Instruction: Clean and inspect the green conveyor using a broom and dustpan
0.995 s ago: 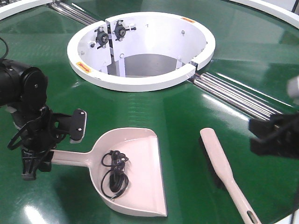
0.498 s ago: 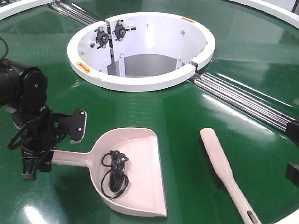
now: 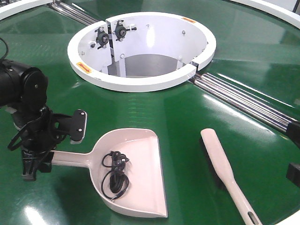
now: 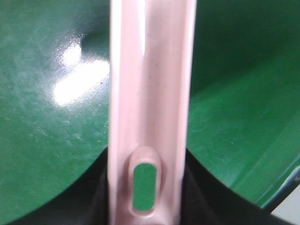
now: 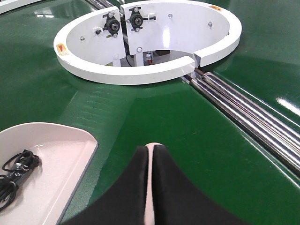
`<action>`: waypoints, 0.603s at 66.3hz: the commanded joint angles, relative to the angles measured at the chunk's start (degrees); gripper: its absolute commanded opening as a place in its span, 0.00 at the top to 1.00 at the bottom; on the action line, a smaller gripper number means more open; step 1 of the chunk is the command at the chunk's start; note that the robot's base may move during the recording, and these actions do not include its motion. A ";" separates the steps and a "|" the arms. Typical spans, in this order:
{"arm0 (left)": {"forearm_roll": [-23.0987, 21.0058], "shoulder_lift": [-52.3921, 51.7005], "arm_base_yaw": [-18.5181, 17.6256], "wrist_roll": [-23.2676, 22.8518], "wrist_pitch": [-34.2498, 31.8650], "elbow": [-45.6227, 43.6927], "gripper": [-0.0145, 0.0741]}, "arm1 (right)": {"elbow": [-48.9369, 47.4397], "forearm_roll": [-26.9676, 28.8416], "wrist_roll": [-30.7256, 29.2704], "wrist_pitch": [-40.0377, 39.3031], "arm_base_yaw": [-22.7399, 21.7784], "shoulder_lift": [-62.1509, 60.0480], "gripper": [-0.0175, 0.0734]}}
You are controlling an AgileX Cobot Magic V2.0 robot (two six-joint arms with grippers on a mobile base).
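- The dustpan (image 3: 140, 145), pale pinkish-beige with a wide flat lip, lies near the green conveyor (image 3: 178, 112)'s near edge and holds a coiled black cable (image 3: 115, 176).
- The left gripper (image 3: 33, 161) pinches the end of its slotted handle.
- The broom (image 3: 220, 161), slim with dark bristles, lies to the dustpan's right.
- The right gripper (image 5: 150, 157)'s fingers are slightly apart.

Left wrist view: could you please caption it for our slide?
Left gripper clamps the dustpan handle over the green conveyor.

light: bright white glare patches (image 4: 77, 82) | surround: white curved rim (image 3: 281, 11)
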 commanded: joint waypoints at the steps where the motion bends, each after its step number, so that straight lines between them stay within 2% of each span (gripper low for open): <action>1: -1.35 -2.20 -0.48 -0.15 1.07 -1.47 0.86 | -1.63 0.05 -0.05 -4.12 -0.33 0.06 0.82; 27: -1.16 -2.20 -0.48 -0.15 1.25 -1.42 0.86 | -1.63 -0.06 -0.05 -3.84 -0.33 0.06 0.82; 40: 0.32 -2.20 -0.48 -0.15 1.25 -1.42 0.80 | -1.63 -0.07 -0.05 -3.71 -0.33 0.06 0.82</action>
